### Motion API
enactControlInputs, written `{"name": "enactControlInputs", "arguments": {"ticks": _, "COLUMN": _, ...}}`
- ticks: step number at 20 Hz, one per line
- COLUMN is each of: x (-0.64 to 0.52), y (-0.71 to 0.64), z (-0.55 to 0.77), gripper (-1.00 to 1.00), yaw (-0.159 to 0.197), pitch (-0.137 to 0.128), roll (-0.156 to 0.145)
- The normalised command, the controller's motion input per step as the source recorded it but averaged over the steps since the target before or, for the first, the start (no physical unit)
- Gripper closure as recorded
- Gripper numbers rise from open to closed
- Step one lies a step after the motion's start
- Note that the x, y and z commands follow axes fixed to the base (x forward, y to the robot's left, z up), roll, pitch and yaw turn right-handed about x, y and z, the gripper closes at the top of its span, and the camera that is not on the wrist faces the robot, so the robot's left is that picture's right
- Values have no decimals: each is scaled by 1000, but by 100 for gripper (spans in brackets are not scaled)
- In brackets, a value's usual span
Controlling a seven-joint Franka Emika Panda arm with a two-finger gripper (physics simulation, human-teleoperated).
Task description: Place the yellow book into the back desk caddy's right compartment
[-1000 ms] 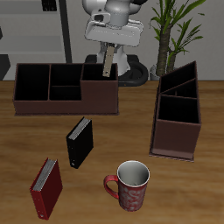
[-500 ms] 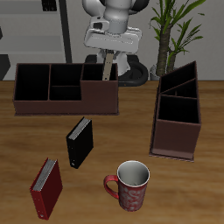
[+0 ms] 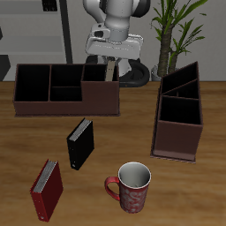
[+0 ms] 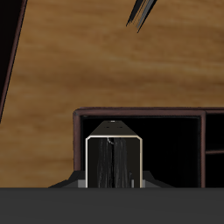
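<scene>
My gripper [image 3: 110, 58] is shut on the yellow book [image 3: 109, 69] and holds it upright by its upper end. The book hangs in the opening of the back desk caddy's right compartment. Its lower end dips below the rim. In the wrist view the book [image 4: 114, 159] shows end-on, with a light beige outline around a dark middle, and the dark-brown compartment rim [image 4: 140, 112] lies around it. The gripper [image 4: 114, 182] itself fills the bottom of that view, with its fingers on either side of the book.
A black book [image 3: 80, 143] stands in the middle of the table. A dark red book [image 3: 46, 190] and a patterned mug [image 3: 134, 187] are near the front edge. A taller angled caddy [image 3: 179, 115] and a plant [image 3: 172, 31] stand to the side.
The gripper with the yellow book has come down a little, lowering the book into the compartment. Nothing else has moved.
</scene>
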Motion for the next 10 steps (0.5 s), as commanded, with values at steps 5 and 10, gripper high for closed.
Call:
{"name": "enactControlInputs", "arguments": {"ticks": 5, "x": 9, "y": -10, "z": -143, "gripper": 100, "yaw": 12, "pitch": 7, "roll": -2}}
{"name": "enactControlInputs", "arguments": {"ticks": 10, "x": -21, "y": -21, "z": -238, "gripper": 100, "yaw": 8, "pitch": 33, "roll": -1}}
